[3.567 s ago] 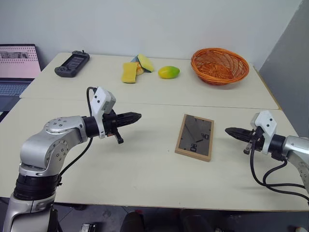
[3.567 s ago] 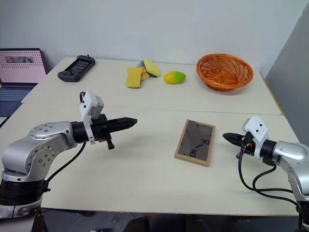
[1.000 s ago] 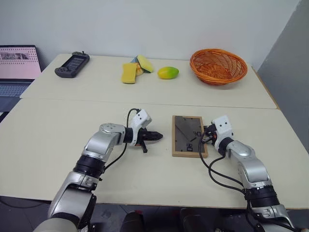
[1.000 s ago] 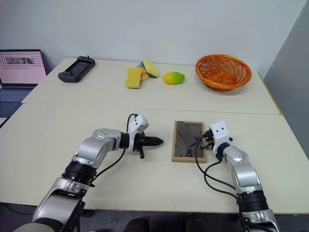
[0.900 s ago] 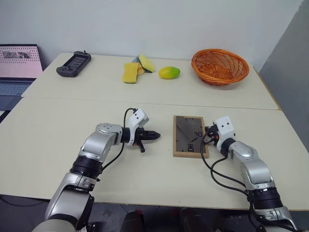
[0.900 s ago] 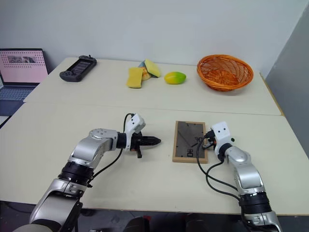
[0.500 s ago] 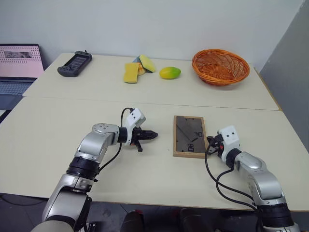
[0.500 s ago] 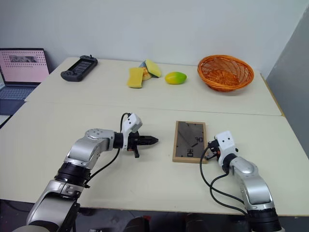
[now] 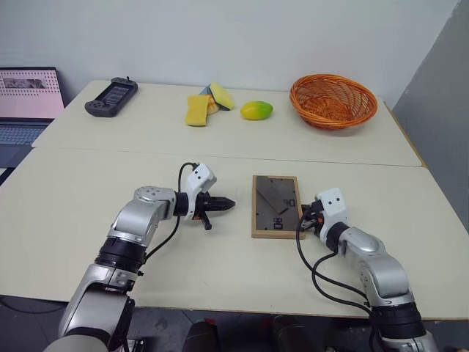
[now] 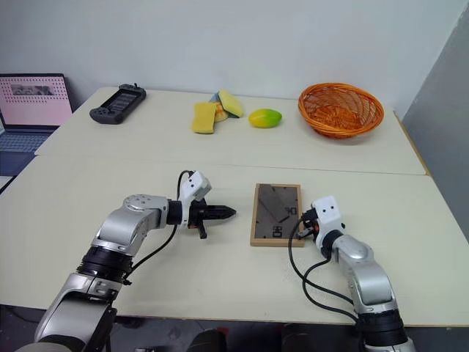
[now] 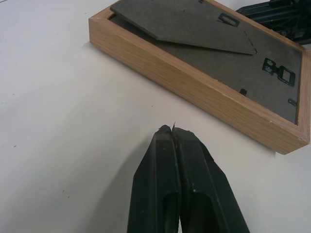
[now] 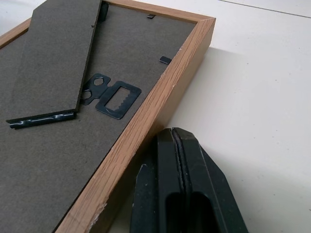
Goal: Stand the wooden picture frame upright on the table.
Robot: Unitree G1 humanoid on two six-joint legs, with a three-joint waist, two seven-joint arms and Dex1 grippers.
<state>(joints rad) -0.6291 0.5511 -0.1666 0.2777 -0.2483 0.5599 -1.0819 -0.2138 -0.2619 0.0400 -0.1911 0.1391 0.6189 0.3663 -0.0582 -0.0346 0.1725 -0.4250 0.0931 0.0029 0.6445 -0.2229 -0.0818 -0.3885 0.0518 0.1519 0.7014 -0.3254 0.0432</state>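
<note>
The wooden picture frame (image 9: 275, 206) lies face down near the middle of the pale counter (image 9: 88, 242), its dark backing board and folded stand uppermost, as the robot's two arms flank it. The left hand (image 9: 227, 203), fingers pressed together and holding nothing, hovers just to the frame's left; the right hand (image 10: 303, 226), likewise closed and empty, has its tip at the frame's right edge (whether it actually touches the wood is hard to tell). The frame looks light and rigid, with a raised wooden rim that should slide easily on the smooth surface, so a push from one side alone would probably just skate it along. The long wooden edges appear to be the soundest place to take hold, pinched or braced from both sides; the thin stand panel and the small metal hanger (image 12: 110, 97) on the back look too flimsy to lift by.
</note>
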